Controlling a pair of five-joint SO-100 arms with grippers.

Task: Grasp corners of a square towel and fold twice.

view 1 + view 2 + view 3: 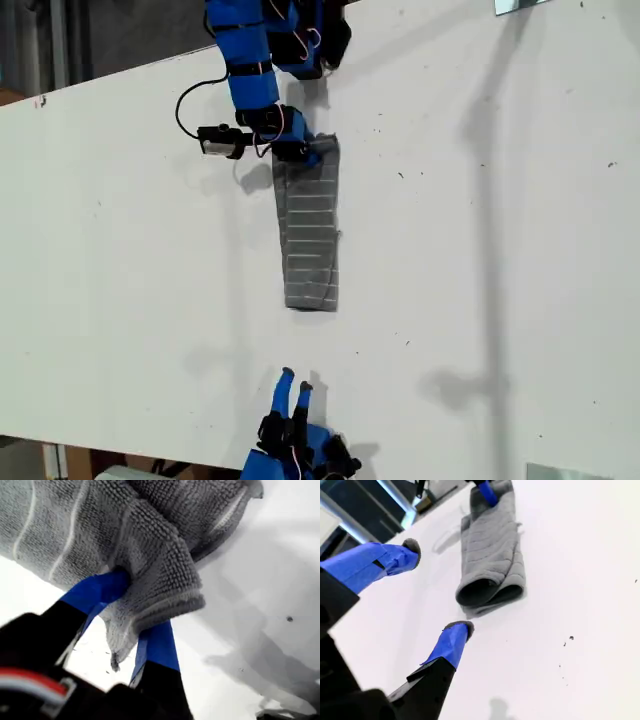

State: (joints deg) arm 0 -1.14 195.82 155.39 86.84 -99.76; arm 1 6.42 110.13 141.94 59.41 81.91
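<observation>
The white table (480, 250) is showing small dark specks, with dim shelving beyond its edge. The towel (308, 225) is lying as a narrow folded strip. My first gripper (135, 615) is pinching its end; my second gripper (437, 587) is hovering spread open, holding nothing, near the other end.

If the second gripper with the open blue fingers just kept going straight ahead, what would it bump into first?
Probably the near, folded end of the towel. My second gripper points along bare table toward it, and nothing lies between, though depth is hard to judge.
</observation>
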